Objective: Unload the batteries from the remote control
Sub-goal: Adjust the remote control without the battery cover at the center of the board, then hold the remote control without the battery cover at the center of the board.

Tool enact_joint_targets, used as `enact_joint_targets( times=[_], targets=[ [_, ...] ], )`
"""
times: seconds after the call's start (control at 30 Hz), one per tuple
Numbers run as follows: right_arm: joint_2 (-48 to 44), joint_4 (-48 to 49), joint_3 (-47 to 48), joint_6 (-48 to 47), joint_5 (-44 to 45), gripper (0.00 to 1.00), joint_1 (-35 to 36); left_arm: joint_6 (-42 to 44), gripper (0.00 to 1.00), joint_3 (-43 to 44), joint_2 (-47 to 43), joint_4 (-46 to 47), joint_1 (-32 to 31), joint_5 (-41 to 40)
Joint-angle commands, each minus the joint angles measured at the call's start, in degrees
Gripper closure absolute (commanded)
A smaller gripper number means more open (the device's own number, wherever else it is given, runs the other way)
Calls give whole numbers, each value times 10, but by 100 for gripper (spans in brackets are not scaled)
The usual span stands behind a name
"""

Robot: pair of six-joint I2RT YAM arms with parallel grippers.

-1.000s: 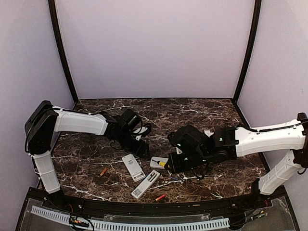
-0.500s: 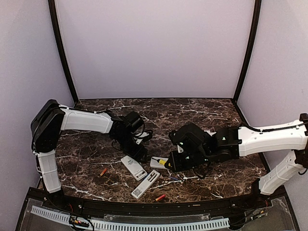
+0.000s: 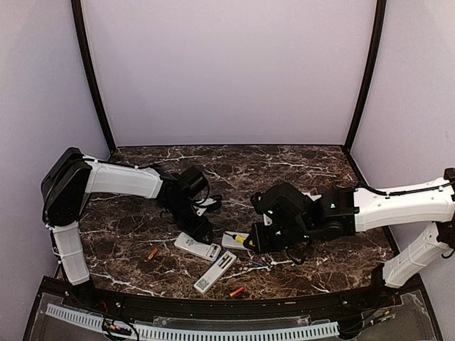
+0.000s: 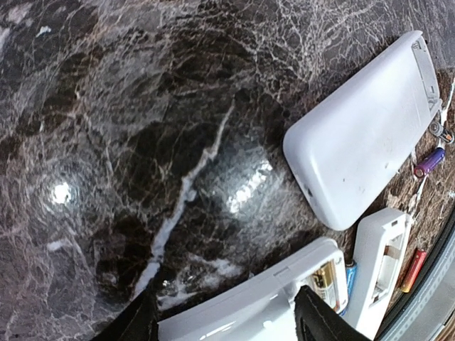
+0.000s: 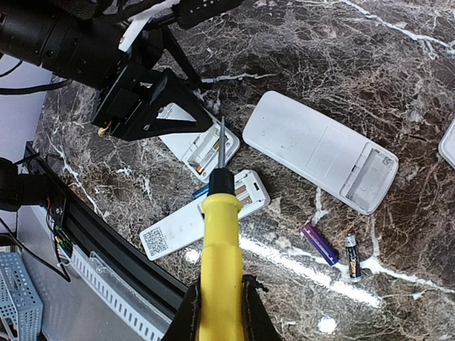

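Observation:
My left gripper point(image 3: 201, 229) is part open across a white remote point(image 3: 197, 246) lying on the table. In the left wrist view the remote point(image 4: 249, 302) sits between my fingers, its compartment open with a gold battery point(image 4: 325, 283) inside. My right gripper point(image 3: 250, 243) is shut on a yellow-handled screwdriver point(image 5: 220, 263), whose tip hovers over that remote's compartment point(image 5: 202, 150). Loose batteries lie around: purple point(image 5: 318, 243), black point(image 5: 352, 257), blue point(image 5: 200, 190), orange point(image 3: 152, 253) and red point(image 3: 237, 291).
A larger white remote point(image 5: 320, 150) with an empty compartment lies to the right. A slim remote point(image 5: 199, 217) with a QR label lies near the front edge. The black front rail point(image 3: 213, 307) borders the marble table point(image 3: 298, 167).
My left gripper has turned the white remote from a steep diagonal to nearly level. The right arm with the screwdriver has barely moved.

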Motion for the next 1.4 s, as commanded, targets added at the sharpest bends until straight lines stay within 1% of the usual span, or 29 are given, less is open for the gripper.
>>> enact_joint_targets(
  times=[0.0,0.3,0.47,0.6,0.67,0.73,0.83,0.93,1.03,1.2,1.27,1.37],
  targets=[
    [-7,18,-2,2,8,100,-3,-23,35,-53,-40,-40,0,51],
    [8,17,9,1,2,100,-3,-44,36,-113,-85,-12,0,110],
    [13,19,6,9,3,100,-3,-70,31,-150,-120,10,-8,110],
    [20,24,11,14,-1,100,-3,-110,27,-179,-154,42,-34,68],
    [27,26,16,14,-5,100,-2,-131,26,-187,-171,49,-48,19],
    [34,28,21,14,-6,100,-1,-157,25,-195,-179,63,-59,-3],
    [41,29,25,17,-6,100,0,-193,23,-200,-184,79,-83,-40],
    [44,32,25,23,-5,100,2,-213,22,-200,-183,76,-102,-96],
    [48,38,26,25,-10,100,4,-229,22,-201,-177,72,-116,-125],
    [64,38,36,20,-15,100,8,-237,24,-194,-152,66,-132,-151],
    [72,39,41,14,-17,100,11,-238,26,-193,-144,67,-139,-155],
    [81,42,49,-6,-29,100,11,-236,32,-193,-134,65,-146,-165]
  ],
)
